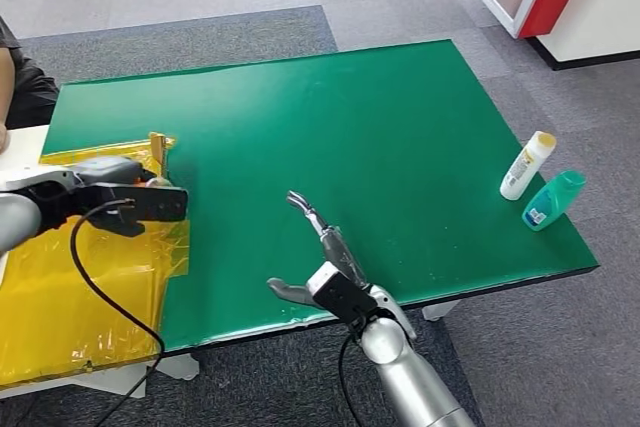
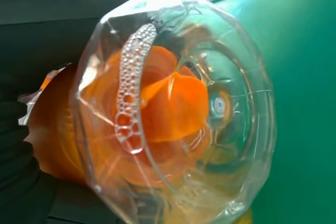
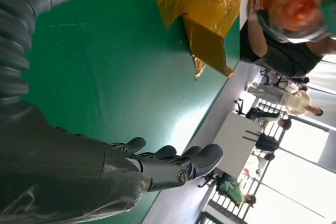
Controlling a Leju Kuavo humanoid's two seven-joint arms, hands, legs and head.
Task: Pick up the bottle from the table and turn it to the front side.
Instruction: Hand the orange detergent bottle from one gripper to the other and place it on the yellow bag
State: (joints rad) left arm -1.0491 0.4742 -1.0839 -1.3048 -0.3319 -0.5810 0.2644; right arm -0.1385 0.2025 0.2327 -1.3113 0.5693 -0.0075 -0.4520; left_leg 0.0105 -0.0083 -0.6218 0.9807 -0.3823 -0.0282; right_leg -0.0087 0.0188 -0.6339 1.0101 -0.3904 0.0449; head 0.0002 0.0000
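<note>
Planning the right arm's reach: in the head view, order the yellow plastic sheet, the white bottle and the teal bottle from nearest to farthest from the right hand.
1. Yellow plastic sheet, at the table's left end, nearest the right hand.
2. White bottle, lying near the table's right edge.
3. Teal bottle, just beyond it, closest to the right edge; these two lie nearly equally far.

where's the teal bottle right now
In the head view the teal bottle lies at the green table's far right edge, beside the white bottle.

The left hand (image 1: 113, 202) was mostly hidden behind its own wrist and cable, so its grip couldn't be judged there. Up close, the clear bottle (image 2: 174, 114) ran past the frame's edge. Labels on the white bottle (image 1: 527, 165) and teal bottle (image 1: 555, 199) were too small to read.
</note>
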